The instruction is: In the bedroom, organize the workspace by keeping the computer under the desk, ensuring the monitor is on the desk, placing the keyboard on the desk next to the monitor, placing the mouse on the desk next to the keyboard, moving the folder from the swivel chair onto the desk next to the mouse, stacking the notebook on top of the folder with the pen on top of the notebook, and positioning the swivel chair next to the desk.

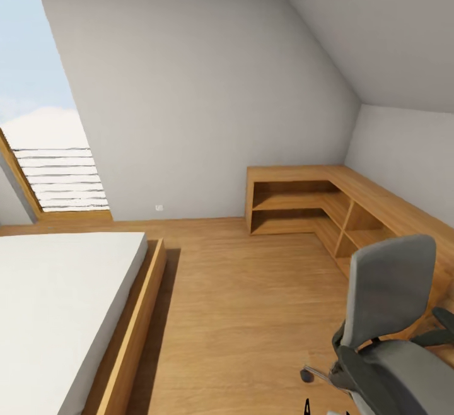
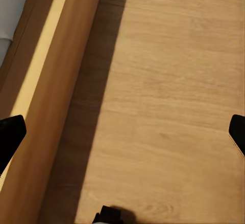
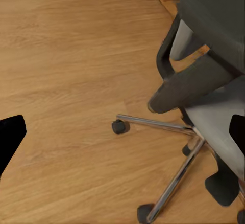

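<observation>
Was in the bedroom, in transit. Swivel chair (image 1: 386,320) sat low right in the head view, grey back upright, just off the end of the low wooden shelf unit (image 1: 302,204) wrapping the far right corner. Could not tell whether that unit counts as the desk; nothing seen standing on its top or in its open compartments. Bed (image 1: 60,301) with wooden frame at left, slanted window (image 1: 44,118) behind it, bare wood floor (image 1: 239,314) between.

Left end effector (image 2: 122,134): fingertips far apart at opposite frame edges, so wide, holding nothing, hanging over floor beside the bed frame (image 2: 48,106). Right end effector (image 3: 122,132): also wide and empty, aimed at the chair's chrome star base (image 3: 173,147) and casters, armrest (image 3: 191,83) near.

Seat only partly in frame; folder could not be made out on it. Computer, monitor, keyboard, mouse, notebook and pen not made out anywhere here.

Judged progress: essentially at the start. No item confirmed placed, chair not confirmed parked at the desk. All placements, the stacking and the chair move left to do.
</observation>
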Robot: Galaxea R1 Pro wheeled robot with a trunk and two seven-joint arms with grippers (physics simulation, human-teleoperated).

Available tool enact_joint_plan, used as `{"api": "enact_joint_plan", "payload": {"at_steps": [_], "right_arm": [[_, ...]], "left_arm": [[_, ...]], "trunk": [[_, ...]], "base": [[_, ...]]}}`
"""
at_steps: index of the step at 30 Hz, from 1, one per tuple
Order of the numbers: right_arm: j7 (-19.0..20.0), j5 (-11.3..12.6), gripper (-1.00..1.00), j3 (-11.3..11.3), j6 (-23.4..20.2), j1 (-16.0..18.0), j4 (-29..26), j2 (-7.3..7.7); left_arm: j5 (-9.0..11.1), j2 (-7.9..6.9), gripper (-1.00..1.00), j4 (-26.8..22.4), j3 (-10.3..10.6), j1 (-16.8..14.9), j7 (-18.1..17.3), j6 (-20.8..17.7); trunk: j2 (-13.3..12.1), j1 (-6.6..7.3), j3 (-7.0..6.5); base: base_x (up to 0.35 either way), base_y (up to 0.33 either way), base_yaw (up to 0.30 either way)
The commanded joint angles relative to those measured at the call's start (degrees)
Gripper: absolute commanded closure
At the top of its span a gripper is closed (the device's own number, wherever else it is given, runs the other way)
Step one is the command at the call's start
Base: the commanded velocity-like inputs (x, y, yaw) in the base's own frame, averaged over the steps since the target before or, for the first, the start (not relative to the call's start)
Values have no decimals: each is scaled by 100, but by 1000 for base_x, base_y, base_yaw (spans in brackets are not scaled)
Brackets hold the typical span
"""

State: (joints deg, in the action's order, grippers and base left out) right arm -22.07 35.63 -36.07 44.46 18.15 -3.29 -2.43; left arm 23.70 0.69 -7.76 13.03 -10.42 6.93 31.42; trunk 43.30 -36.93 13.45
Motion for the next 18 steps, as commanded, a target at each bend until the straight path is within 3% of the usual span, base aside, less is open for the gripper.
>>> {"api": "enact_joint_plan", "payload": {"at_steps": [1,18], "right_arm": [[-52,3,-100,-50,1,4,3,1],[-44,-4,-100,-58,-41,4,128,1]], "left_arm": [[28,0,-100,2,50,-4,36,19],[21,1,-100,16,50,-4,36,22]], "trunk": [[5,-4,8],[5,-4,7]], "base": [[330,0,-6],[330,0,-1]]}}
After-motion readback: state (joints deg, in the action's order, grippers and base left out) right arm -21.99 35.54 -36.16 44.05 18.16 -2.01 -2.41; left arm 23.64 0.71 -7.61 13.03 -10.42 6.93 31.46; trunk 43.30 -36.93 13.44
